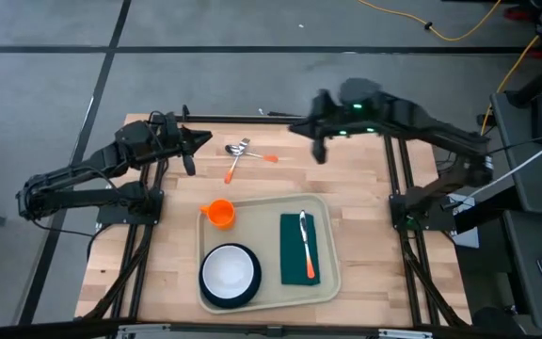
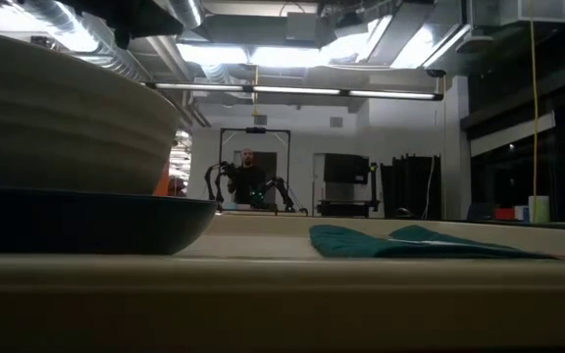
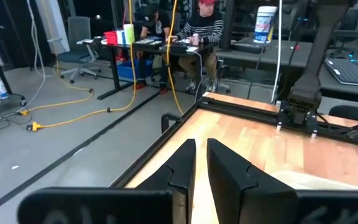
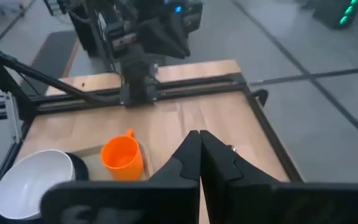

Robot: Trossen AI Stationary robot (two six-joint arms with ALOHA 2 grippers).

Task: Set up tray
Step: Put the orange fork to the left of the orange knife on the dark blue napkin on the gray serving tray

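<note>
Tray [image 1: 269, 292]: sits on the near half of the wooden table [image 1: 365, 188], between the two arm bases, long side across the table.
On the tray: a white bowl [image 1: 229, 270] on a dark plate [image 1: 216, 299] at its near left corner; an orange cup [image 1: 219, 213] at its far left corner, right at the rim; a green napkin [image 1: 299, 249] on the right half with an orange-handled utensil [image 1: 304, 247] lying along it.
Off the tray: two more orange-handled utensils [image 1: 240, 155], one clearly a spoon, lie crossed on the bare wood beyond the tray, near the left gripper.
Left gripper [image 1: 188, 151]: hangs over the far left part of the table, well apart from the tray; fingers nearly together with a thin slit between them, holding nothing.
Right gripper [image 1: 318, 151]: hangs above the far middle of the table, beyond the tray; fingers pressed together, empty.
How the tray handles: likely light, stiff plastic with a smooth surface, so the dishes could slide if it is tipped or jerked; the bowl and plate make the left side heavier.
Where to hold: judged best at the raised rim, on a bare stretch such as the right edge, pinching the lip.
Task stage: looks largely set; the loose utensils probably remain to be placed.
</note>
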